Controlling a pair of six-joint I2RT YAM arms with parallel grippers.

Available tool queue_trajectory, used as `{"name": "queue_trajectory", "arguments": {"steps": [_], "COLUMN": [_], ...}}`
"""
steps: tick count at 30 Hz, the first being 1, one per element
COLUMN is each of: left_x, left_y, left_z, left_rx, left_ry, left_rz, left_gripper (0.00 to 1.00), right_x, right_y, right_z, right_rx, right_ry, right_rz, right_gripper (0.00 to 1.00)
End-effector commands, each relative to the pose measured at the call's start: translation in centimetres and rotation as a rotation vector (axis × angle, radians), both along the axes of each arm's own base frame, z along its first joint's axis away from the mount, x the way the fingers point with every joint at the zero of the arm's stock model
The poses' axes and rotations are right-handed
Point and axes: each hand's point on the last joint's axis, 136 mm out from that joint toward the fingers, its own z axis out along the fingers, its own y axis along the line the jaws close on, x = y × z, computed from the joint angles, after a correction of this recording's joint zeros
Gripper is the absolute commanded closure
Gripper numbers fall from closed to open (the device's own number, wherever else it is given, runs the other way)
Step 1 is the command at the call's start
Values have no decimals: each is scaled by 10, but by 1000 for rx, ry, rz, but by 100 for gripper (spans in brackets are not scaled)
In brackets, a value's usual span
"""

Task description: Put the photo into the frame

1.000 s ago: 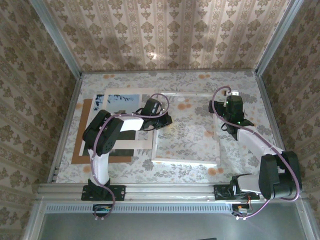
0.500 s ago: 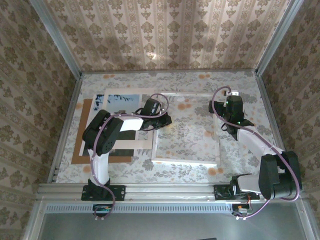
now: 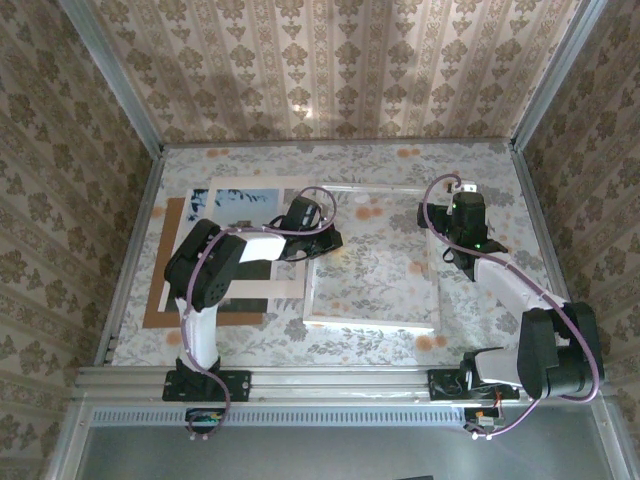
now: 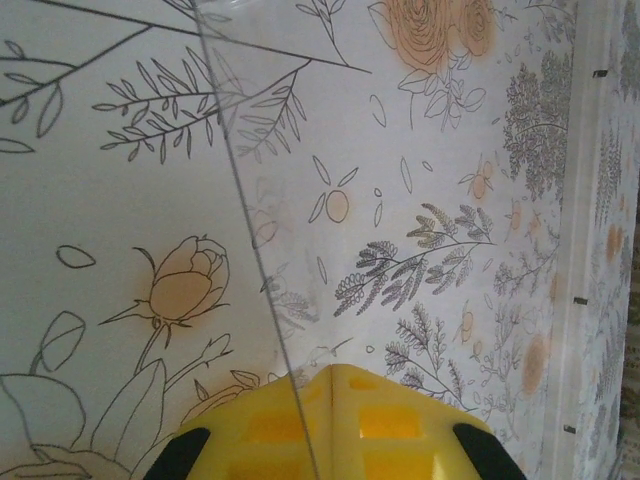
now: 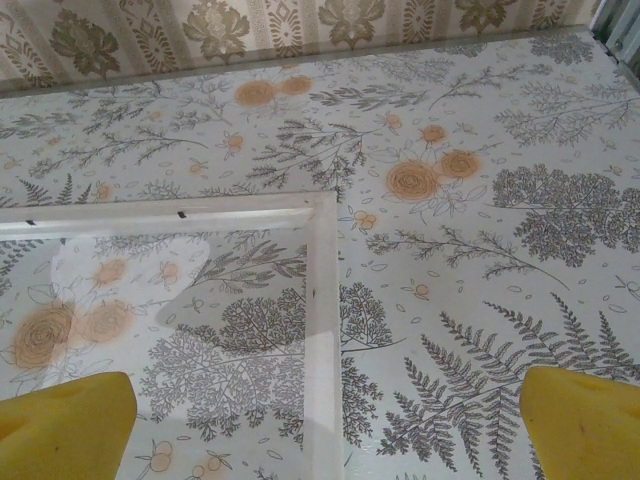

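Pinching the left edge of the frame's (image 3: pixel 372 323) clear pane, the left tool (image 4: pixel 325 385) is closed on it. The frame lies mid-worktop (image 3: pixel 400 160). The right tool (image 5: pixel 325 425) hangs with its jaws wide apart and nothing between them, over the frame's far right corner. The photo (image 3: pixel 245 198) lies flat at far left, bordered by a white mat (image 3: pixel 285 288), outside the frame.

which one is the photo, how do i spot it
On the table's left half, beside the frame, flat sheets lie stacked. The photo shows at the stack's far end: blue sky over dark shapes, unlike the plain brown board.
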Motion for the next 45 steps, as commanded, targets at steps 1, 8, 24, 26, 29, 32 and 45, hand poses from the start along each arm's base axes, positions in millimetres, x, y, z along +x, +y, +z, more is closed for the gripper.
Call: {"name": "queue_trajectory", "arguments": {"steps": [1, 8, 24, 26, 29, 32, 45], "left_x": [-10, -11, -8, -9, -8, -8, -9], "left_y": [11, 15, 21, 21, 21, 22, 24], "left_z": [-14, -17, -17, -18, -18, -17, -14], "left_rx": [46, 58, 74, 75, 77, 84, 87], "left_ry": [41, 48, 44, 47, 44, 41, 40], "left_rz": [-15, -8, -3, -3, -3, -4, -3], "left_gripper": [100, 100, 100, 100, 100, 100, 100], "right_x": [-2, -1, -2, -2, -2, -1, -1], "right_y": [-2, -2, -2, -2, -2, -2, -2], "right_z": [3, 3, 0, 0, 1, 2, 2], "right_rx": [-18, -18, -17, -17, -18, -18, -19], "right_ry": [-16, -16, -12, -12, -11, -15, -13], "right_rz": [-14, -13, -13, -13, -13, -13, -10], "right_gripper": [0, 0, 0, 0, 0, 0, 0]}}
